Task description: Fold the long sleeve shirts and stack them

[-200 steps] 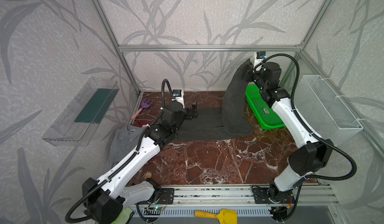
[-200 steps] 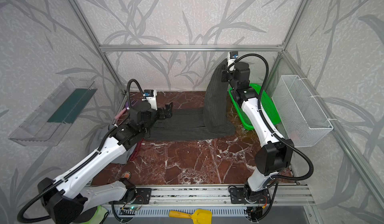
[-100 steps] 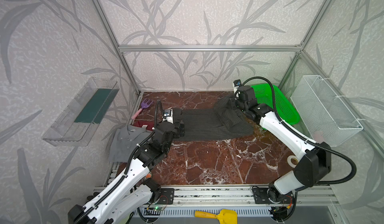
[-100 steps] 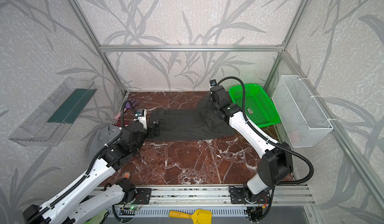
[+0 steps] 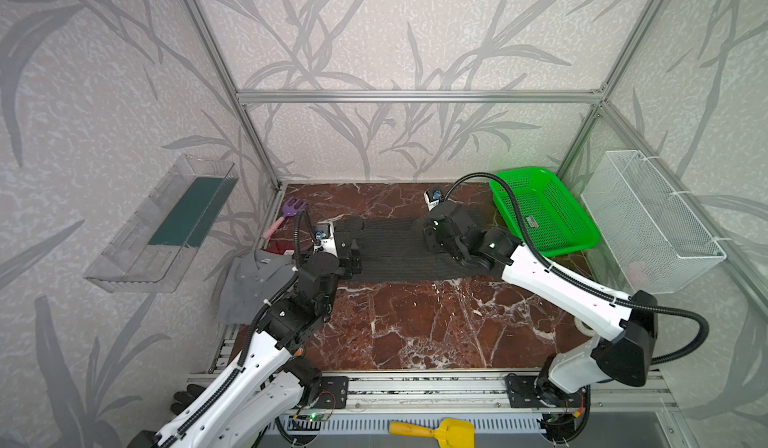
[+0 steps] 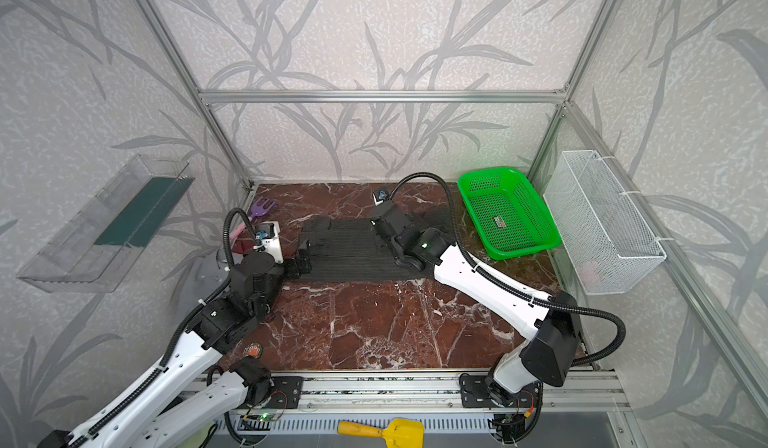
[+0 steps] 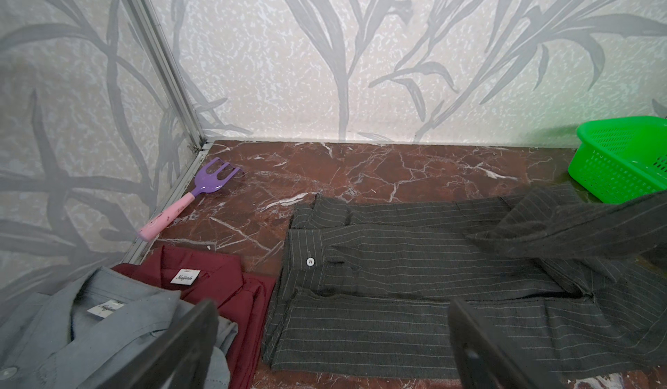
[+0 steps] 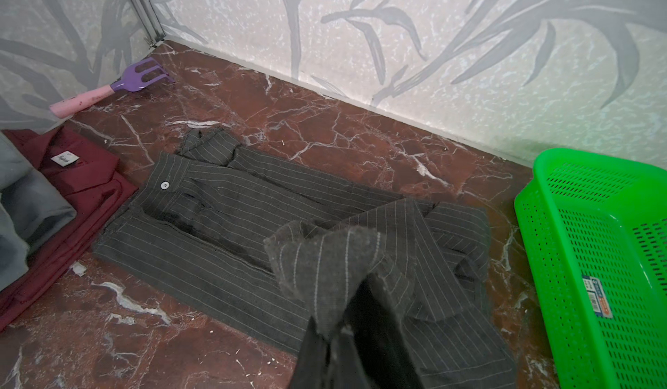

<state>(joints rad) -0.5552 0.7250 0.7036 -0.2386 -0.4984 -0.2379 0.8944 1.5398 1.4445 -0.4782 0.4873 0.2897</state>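
The pinstriped shirt (image 5: 395,254) lies across the far worktop (image 5: 415,333). The right claw (image 8: 346,322) pinches its raised right-end fold. The left claw (image 7: 332,318) gapes empty at its left end, apparently not touching. The grey shirt (image 5: 253,283) overlaps the red shirt (image 7: 216,282), left.

White arms (image 5: 557,283) carry black joints (image 5: 623,350), ribbed black cables (image 5: 705,333) and, seemingly, green lights (image 5: 491,245).

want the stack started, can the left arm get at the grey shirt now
Probably yes: the left gripper is open and empty, and the grey shirt lies uncovered beside it, on top of the dark red shirt.
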